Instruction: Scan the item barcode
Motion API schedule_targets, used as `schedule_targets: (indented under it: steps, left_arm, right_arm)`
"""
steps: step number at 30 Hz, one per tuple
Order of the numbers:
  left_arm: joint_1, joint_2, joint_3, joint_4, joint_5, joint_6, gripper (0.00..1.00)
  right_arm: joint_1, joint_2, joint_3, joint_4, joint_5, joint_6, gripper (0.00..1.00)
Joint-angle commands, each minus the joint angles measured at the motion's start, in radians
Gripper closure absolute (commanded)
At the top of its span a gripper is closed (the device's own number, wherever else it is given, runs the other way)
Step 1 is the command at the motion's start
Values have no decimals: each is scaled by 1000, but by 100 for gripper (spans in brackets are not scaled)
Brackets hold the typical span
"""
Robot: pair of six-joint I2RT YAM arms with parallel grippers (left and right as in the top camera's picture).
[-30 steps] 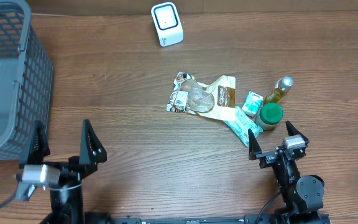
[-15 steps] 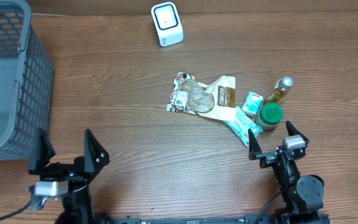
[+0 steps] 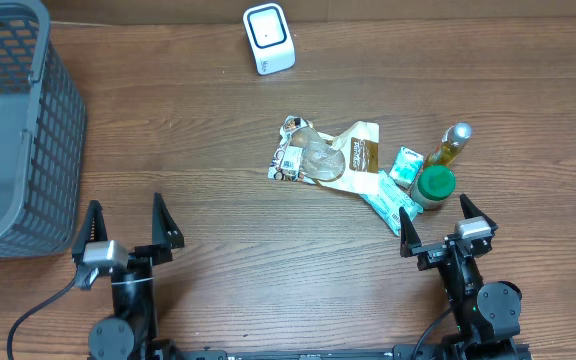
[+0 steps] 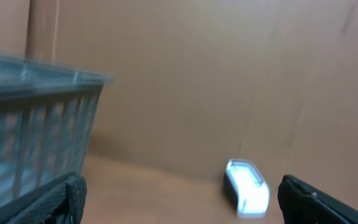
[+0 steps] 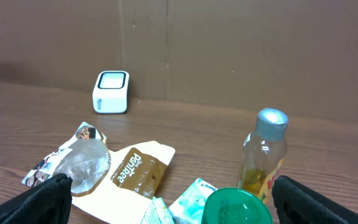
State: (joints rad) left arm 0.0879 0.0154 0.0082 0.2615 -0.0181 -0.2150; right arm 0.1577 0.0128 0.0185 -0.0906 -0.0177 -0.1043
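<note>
Several items lie in a loose pile right of centre: a clear-fronted snack packet [image 3: 308, 155], a brown and cream packet [image 3: 360, 148], teal packets [image 3: 405, 165], a green-lidded jar [image 3: 434, 185] and a bottle of yellow liquid [image 3: 451, 143]. The white scanner [image 3: 268, 38] stands at the far edge. My right gripper [image 3: 437, 225] is open just in front of the jar [image 5: 235, 208] and the bottle [image 5: 263, 155], holding nothing. At the front left my left gripper [image 3: 126, 222] is open and empty, facing the scanner [image 4: 247, 186]. No barcode is legible in any view.
A grey mesh basket [image 3: 13, 130] fills the left side and shows blurred in the left wrist view [image 4: 30, 137]. A brown cardboard wall runs behind the table. Bare wood lies between the left gripper and the pile.
The left arm has shifted to the right and squared up toward the back of the table, its gripper still open. The right arm and the items have not moved.
</note>
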Motion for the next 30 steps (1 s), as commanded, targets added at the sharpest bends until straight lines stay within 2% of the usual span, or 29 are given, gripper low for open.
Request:
schedule_targets:
  steps: [1, 9, 12, 30]
  left_arm:
    - [12, -12, -3, -105, -11, -5, 1]
    - [10, -12, -3, -336, -37, 44, 1]
    - [10, -12, -3, -334, -33, 77, 0]
    - [3, -11, -3, -334, -34, 77, 0]
  right_arm:
    - [-3, -10, -10, 6, 13, 2, 0]
    - [-3, -10, -10, 6, 13, 2, 0]
    - [-3, -10, -10, 6, 13, 2, 0]
    - [-3, -10, -10, 6, 13, 2, 0]
